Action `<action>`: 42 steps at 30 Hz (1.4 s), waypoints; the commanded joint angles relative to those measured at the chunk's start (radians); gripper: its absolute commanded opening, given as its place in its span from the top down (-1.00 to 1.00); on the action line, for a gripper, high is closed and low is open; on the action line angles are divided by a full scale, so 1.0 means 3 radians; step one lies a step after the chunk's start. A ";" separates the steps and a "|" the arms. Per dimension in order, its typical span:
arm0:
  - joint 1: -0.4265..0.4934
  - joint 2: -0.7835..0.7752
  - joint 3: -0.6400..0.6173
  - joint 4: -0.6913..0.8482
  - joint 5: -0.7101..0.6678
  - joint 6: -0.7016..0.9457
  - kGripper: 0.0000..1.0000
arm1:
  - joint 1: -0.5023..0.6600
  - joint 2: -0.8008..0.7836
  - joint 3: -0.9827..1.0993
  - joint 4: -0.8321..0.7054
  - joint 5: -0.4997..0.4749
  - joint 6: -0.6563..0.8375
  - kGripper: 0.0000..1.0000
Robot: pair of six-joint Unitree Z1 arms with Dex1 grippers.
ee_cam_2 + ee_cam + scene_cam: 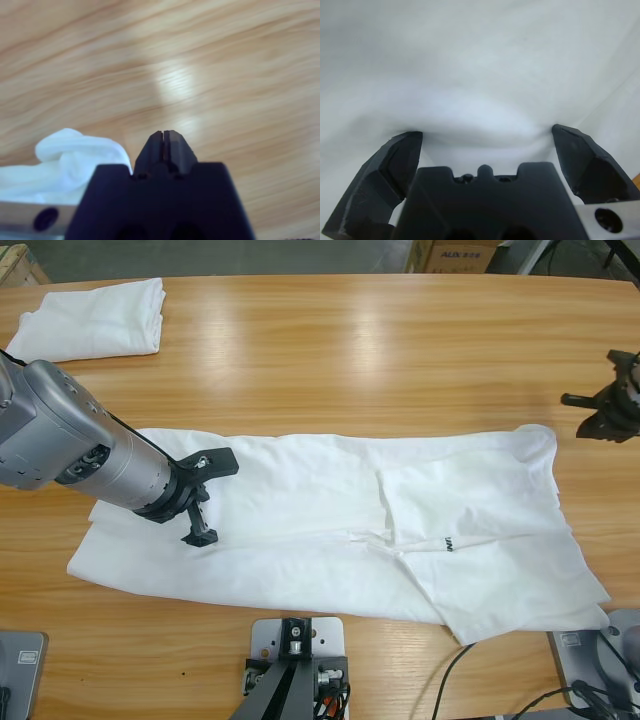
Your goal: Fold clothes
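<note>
Left gripper (208, 498) down on a spread white shirt (330, 525), jaws wide apart with cloth bunched between them, nothing pinched.

Shirt laid long across the near half of the wooden table (380, 360), small dark mark (446, 544) toward its right end. Second shirt (92, 320) folded at the far left corner. Right gripper (164, 145) at the right edge, just past the shirt's corner, jaws pressed together over bare wood, apparently empty.

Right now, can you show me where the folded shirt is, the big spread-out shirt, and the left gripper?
Folded shirt (92, 320): high view, middle of the folded pile.
Spread-out shirt (300, 510): high view, its flat middle cloth.
Left gripper (205, 500): high view, between its open jaws' tips.
</note>
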 commanded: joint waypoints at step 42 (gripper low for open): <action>0.0417 -0.0198 0.0222 0.0097 0.0101 -0.0411 -1.00 | 0.1752 -0.0323 0.0667 -0.0665 0.0244 0.0908 1.00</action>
